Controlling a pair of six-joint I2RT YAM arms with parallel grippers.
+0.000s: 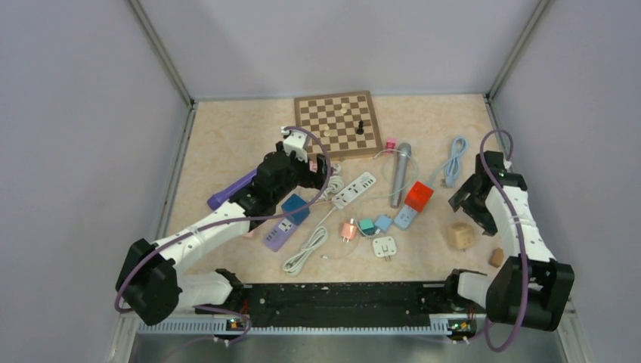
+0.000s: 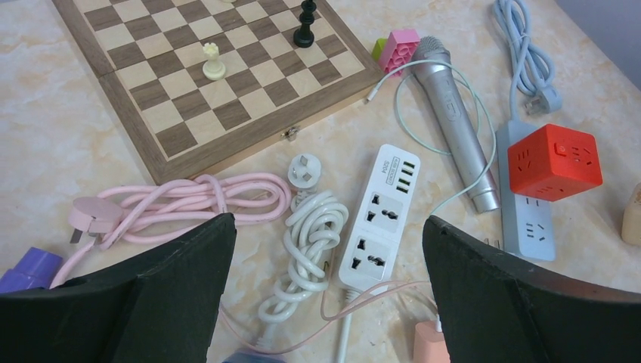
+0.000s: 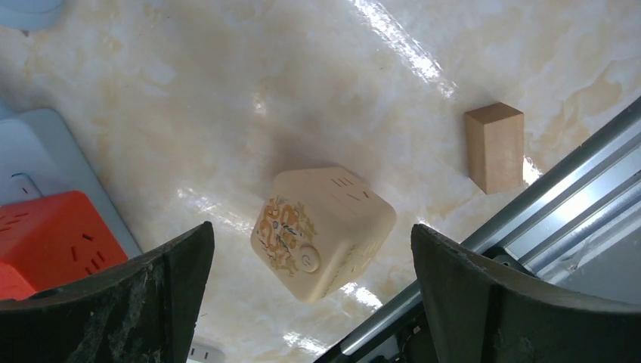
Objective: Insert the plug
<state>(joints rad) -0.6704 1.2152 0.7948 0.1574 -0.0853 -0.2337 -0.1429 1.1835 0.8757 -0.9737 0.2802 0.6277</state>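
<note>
We hold our left gripper (image 2: pixel 329 227) wide and empty over the white plug (image 2: pixel 305 168) beside the power strip (image 2: pixel 380 219) — lining up a pickup, we judge. Our right gripper (image 3: pixel 310 231) is wide and empty too.

We see a beige marbled tabletop (image 1: pixel 227 144) boxed in by pale lavender walls (image 1: pixel 75 113) left, far and right, with metal posts (image 1: pixel 162 53) at the far corners; glare streaks the tabletop.

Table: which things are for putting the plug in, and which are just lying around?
Probably for the job: white plug, white power strip, pink plug, red cube socket.
Just lying about: chessboard, microphone, pink brick, wooden block.
</note>
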